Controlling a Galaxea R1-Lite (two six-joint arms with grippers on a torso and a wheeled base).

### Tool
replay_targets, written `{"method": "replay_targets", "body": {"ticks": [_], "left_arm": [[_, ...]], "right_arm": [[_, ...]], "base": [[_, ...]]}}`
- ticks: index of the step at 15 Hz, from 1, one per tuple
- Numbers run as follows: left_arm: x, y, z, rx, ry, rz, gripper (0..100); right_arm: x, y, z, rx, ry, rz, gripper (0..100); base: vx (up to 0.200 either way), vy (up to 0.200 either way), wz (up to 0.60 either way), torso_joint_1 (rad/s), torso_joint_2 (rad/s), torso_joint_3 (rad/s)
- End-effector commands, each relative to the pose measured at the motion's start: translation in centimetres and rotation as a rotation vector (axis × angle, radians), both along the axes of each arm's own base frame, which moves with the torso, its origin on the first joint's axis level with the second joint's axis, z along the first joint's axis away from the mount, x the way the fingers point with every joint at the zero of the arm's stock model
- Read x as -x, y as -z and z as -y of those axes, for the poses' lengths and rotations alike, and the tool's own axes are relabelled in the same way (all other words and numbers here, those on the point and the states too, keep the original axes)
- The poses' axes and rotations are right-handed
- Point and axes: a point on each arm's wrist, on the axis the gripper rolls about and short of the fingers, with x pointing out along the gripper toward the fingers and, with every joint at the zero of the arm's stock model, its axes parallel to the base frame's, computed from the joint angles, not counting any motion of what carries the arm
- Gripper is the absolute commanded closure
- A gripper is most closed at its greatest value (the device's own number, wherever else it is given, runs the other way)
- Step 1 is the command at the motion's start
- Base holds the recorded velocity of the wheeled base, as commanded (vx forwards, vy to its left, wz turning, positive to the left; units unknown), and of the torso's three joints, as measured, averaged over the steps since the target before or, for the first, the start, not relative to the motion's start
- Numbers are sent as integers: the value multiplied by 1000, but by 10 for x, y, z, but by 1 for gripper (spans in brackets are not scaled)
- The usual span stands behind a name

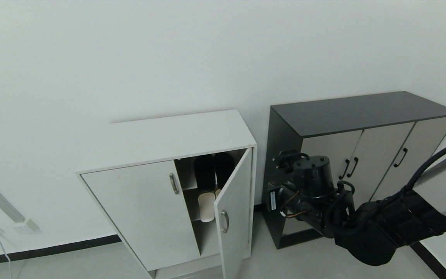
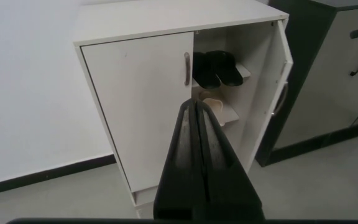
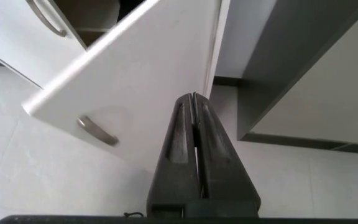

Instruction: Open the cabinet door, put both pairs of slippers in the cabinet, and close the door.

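Our left gripper and right gripper are both pinched closed. The black slippers sit high inside the white cabinet, the cream slippers beneath them, and the right door is ajar.

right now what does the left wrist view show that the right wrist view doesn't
Left wrist: the pale slippers on the shelf under the black slippers, plus the cabinet top. Right wrist: the outer face of the right door, broad and close. Both: that door standing open, its handle, and the dark cabinet.
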Motion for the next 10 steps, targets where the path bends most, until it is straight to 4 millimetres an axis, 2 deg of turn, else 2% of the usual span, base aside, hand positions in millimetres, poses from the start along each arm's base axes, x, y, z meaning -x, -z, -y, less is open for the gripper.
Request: {"method": "replay_targets", "body": {"ticks": [1, 3, 9, 10], "left_arm": [[0, 0, 0, 0, 0, -1, 100], [0, 0, 0, 0, 0, -1, 100], [0, 0, 0, 0, 0, -1, 100], [0, 0, 0, -2, 0, -1, 100]], "right_arm": [[2, 0, -2, 1, -8, 3, 100], [5, 0, -5, 0, -21, 9, 100], [9, 6, -5, 19, -46, 19, 100], [10, 8, -5, 9, -63, 36, 100]], "base": [[0, 0, 0, 0, 0, 0], [0, 0, 0, 0, 0, 0], [0, 0, 600, 5, 3, 1], [0, 0, 0, 0, 0, 0]]}}
